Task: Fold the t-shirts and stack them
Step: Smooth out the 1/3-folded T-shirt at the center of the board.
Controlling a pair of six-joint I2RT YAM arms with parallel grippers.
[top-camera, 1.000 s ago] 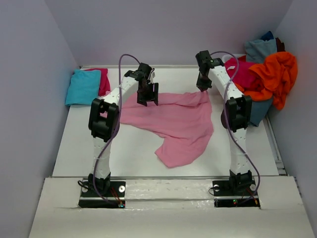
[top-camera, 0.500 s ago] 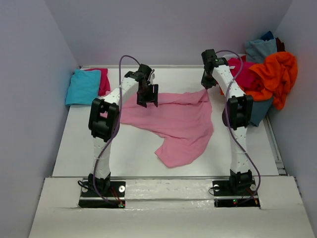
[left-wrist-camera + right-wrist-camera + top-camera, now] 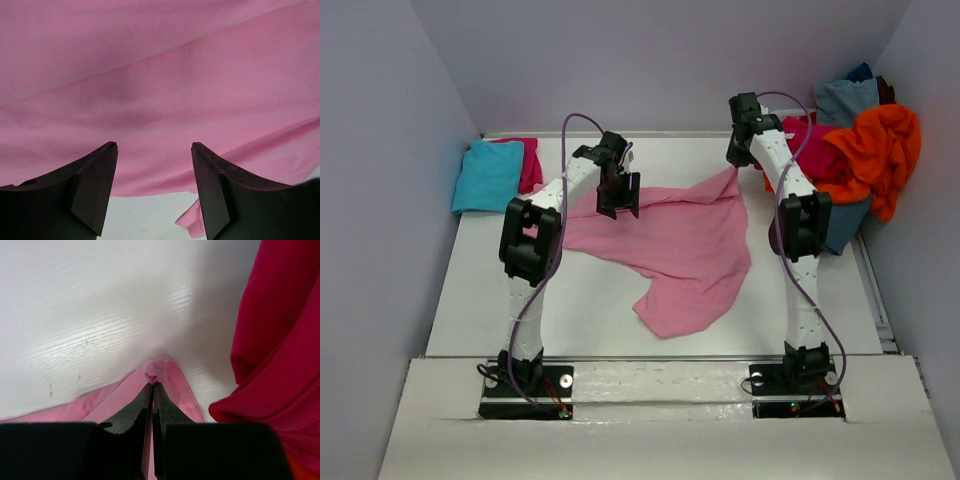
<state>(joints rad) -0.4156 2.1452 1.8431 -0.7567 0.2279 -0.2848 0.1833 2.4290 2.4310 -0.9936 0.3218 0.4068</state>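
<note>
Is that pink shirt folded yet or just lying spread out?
Spread out, unfolded: the pink shirt sprawls rumpled across the table, one corner pinched by the right fingers.

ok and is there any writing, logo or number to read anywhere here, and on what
None can be read in any view.
The pink shirt, turquoise shirt and orange shirt: plain cloth, no print or tag showing.
The arm bases: only small coloured lights; any marking there is too small to read.
</note>
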